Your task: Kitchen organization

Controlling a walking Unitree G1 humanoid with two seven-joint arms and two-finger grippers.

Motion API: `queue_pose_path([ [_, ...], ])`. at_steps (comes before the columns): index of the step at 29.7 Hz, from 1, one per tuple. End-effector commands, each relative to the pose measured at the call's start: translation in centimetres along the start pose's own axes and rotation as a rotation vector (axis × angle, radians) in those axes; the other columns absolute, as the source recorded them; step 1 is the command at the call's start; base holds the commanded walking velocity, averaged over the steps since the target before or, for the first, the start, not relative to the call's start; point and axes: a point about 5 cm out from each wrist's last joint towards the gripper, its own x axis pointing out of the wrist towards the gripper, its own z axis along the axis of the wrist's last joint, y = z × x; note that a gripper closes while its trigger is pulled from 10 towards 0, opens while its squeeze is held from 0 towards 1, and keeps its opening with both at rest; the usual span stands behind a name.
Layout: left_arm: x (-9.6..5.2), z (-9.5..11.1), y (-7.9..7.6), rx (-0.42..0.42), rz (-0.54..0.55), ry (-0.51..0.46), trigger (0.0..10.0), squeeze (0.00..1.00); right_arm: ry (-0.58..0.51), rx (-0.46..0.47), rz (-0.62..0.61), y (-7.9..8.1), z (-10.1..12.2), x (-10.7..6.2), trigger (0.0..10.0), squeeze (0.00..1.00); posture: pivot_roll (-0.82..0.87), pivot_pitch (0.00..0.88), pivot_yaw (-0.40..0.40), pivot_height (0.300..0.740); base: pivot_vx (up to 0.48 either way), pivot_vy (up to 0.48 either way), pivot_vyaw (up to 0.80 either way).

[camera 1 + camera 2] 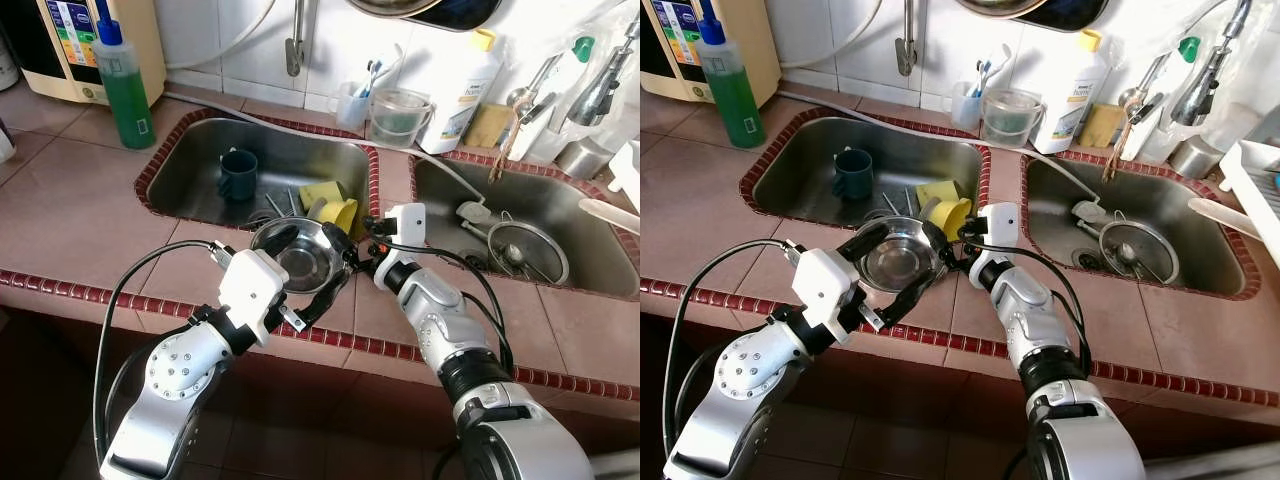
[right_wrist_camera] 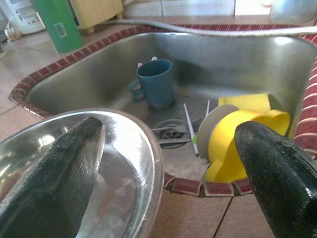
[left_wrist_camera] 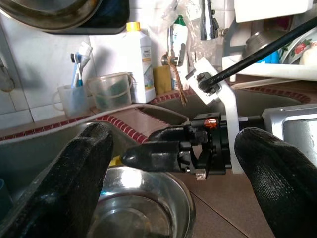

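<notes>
Both grippers are meeting at a steel bowl (image 1: 296,255) sitting on the tiled counter (image 1: 80,220) at the front edge of the left sink (image 1: 200,175).

The left gripper (image 1: 322,268) is spreading its black fingers wide around the bowl, one curving along the far rim and one along the near side; whether they are touching the metal cannot be told. The right gripper (image 2: 168,163) is also standing open, one finger (image 2: 54,168) lying over the bowl's rim and the other hanging outside it toward the sink. The bowl is shiny, round and upright, showing nothing inside. In the sink behind it are sitting a dark blue mug (image 2: 154,82), a yellow cup (image 2: 242,144) tipped on its side, a yellow sponge and some cutlery.
</notes>
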Motion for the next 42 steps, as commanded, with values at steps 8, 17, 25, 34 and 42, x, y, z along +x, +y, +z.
queue_pose_path([
  [8, 0.5, 0.8, -0.3, 0.008, -0.012, -0.031, 10.0, 0.00, 0.099, 0.018, -0.015, 0.3, -1.8, -0.2, 10.0, 0.00, -0.11, 0.110, -0.137, 0.740, 0.000, 0.000, 0.00],
  [17, -0.2, -0.4, -1.1, -0.002, -0.057, 0.026, 10.0, 0.00, 0.100, 0.060, -0.012, 0.8, -2.1, 0.1, 10.0, 0.00, -0.11, 0.097, -0.141, 0.740, 0.000, 0.000, 0.00],
  [25, -1.1, -1.1, -1.4, 0.026, -0.101, 0.071, 10.0, 0.00, 0.094, 0.083, -0.008, 1.2, -1.8, 0.6, 5.4, 0.00, -0.10, 0.101, -0.139, 0.740, 0.000, 0.000, 0.00],
  [34, -1.0, -0.9, -1.3, 0.030, -0.100, 0.067, 10.0, 0.00, 0.082, 0.106, -0.008, 1.3, -1.4, 0.8, 0.0, 0.00, -0.10, 0.104, -0.138, 0.740, 0.000, 0.000, 0.00],
  [42, -0.8, -0.7, -1.3, 0.030, -0.101, 0.056, 10.0, 0.00, 0.078, 0.109, -0.015, 1.0, -1.2, 0.7, 0.0, 0.00, -0.11, 0.101, -0.137, 0.740, 0.000, 0.000, 0.00],
])
